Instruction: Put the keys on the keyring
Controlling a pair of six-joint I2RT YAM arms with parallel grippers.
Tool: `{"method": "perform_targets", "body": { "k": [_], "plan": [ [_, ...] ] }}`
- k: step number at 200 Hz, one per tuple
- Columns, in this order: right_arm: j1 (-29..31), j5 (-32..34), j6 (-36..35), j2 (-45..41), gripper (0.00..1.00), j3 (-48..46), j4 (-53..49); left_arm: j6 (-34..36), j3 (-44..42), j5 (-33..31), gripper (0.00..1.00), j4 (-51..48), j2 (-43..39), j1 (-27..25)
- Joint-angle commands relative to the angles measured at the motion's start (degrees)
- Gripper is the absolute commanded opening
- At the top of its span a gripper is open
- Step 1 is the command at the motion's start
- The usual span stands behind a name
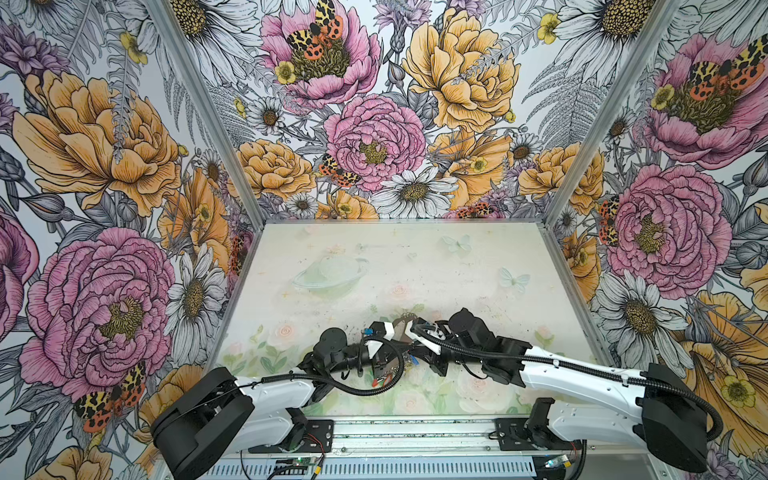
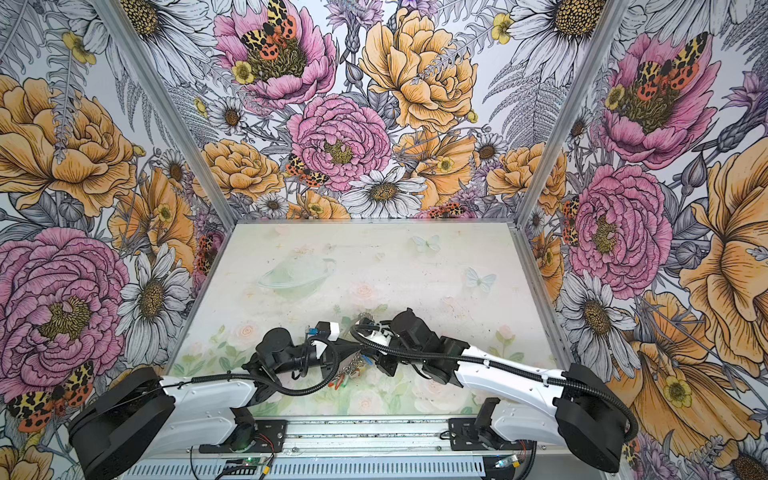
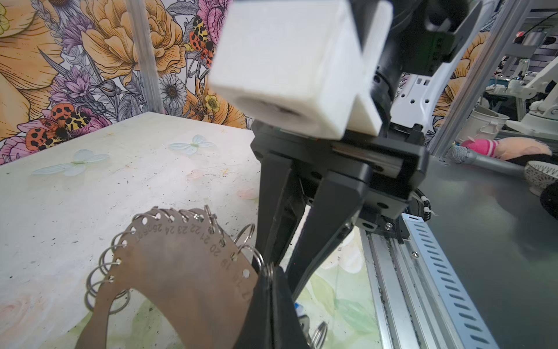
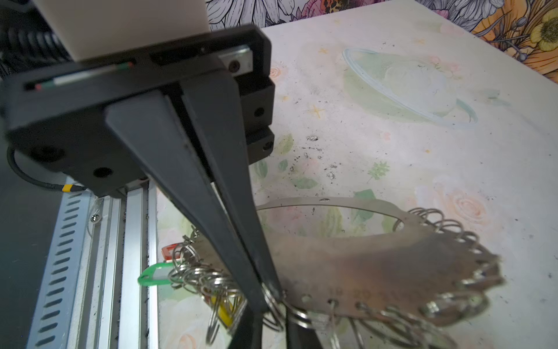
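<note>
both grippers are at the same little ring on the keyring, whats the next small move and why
Probably hold firm with the left gripper and let the right gripper pry the wire ring slightly open. Both sets of tips meet on that ring at the edge of the keyring, and I see no key threaded on it.

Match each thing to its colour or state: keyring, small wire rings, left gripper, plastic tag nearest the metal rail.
Things:
1. keyring
2. small wire rings
3. left gripper
4. plastic tag nearest the metal rail

Colour or state:
a. shut, tips at a wire ring
b. silver, strung along the band's edge
c. brownish-grey, stamped with numbers
d. green

Pairs: 1-c, 2-b, 3-a, 4-d
</note>
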Motion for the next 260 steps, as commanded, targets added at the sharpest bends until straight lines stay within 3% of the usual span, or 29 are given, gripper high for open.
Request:
{"method": "perform_targets", "body": {
  "k": [1, 74, 162, 260],
  "plan": [
    [1.0, -1.9, -0.1, -2.4, 0.19, -1.4, 3.8, 0.1, 1.0, -0.8, 0.0, 7.1, -1.8, -1.0],
    [0.6, 6.9, -2.4, -11.1, 0.27, -3.8, -1.8, 3.0, -0.1, 0.9, 0.0, -3.2, -9.2, 1.8],
    [0.8, -6.6, -2.8, -11.9, 0.14, -3.5, 3.6, 3.5, 0.3, 4.6, 0.0, -6.4, -10.4, 2.2],
    [0.7, -0.6, -2.5, -8.7, 0.15, -2.4, 3.5, 3.1, 0.5, 8.4, 0.0, -5.0, -9.2, 2.1]
  ]
}}
